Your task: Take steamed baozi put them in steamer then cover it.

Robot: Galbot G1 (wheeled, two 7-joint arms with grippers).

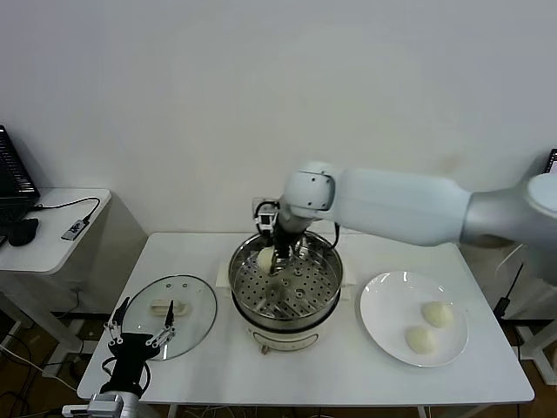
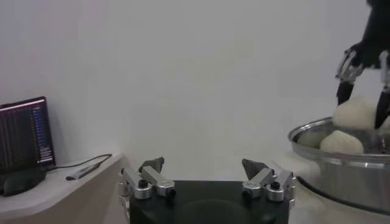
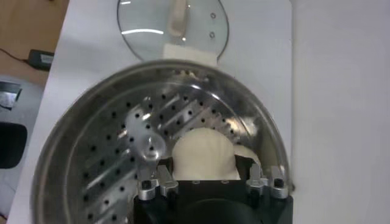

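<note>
My right gripper reaches down into the steamer, a shiny steel pot with a perforated tray on a cream base. It is shut on a cream-white baozi, held just above the tray at the far left side. The left wrist view shows that baozi between the right gripper's fingers. A second baozi lies on the tray beside it. Two more baozi lie on the white plate. My left gripper is open and empty by the table's front left edge.
The clear glass lid with a cream handle lies flat on the table left of the steamer, next to my left gripper. A side desk with a laptop and cables stands at the far left.
</note>
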